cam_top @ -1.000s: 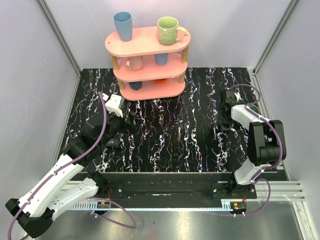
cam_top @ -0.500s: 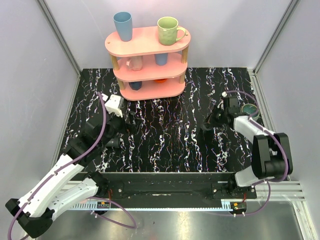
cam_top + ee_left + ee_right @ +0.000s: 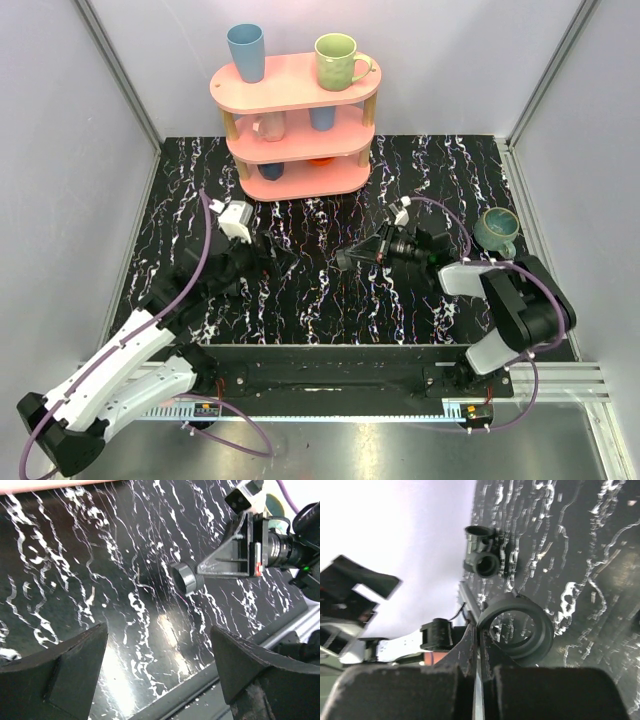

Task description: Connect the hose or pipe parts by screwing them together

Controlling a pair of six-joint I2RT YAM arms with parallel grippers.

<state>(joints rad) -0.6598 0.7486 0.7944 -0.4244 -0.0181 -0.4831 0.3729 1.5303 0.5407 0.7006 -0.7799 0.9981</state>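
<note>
A black ring-shaped pipe part (image 3: 516, 626) is pinched by its rim in my right gripper (image 3: 479, 627), which is shut on it. In the top view that gripper (image 3: 346, 260) reaches left to the table's middle and holds the part above the surface. The left wrist view shows the same part (image 3: 184, 578) at the right gripper's tip (image 3: 201, 573). A second, T-shaped pipe part (image 3: 482, 555) lies on the table beyond it. My left gripper (image 3: 159, 630) is open and holds nothing. In the top view it (image 3: 272, 258) faces the right gripper from the left.
A pink three-tier shelf (image 3: 300, 178) with cups and mugs stands at the back. A dark teal mug (image 3: 497, 228) sits at the right on the black marbled table (image 3: 320, 300). A metal rail (image 3: 330, 375) runs along the near edge.
My right arm has swung from the right side to the table's middle, its jaws closing on the ring-shaped part. The left gripper has shifted slightly right and narrowed a little.
</note>
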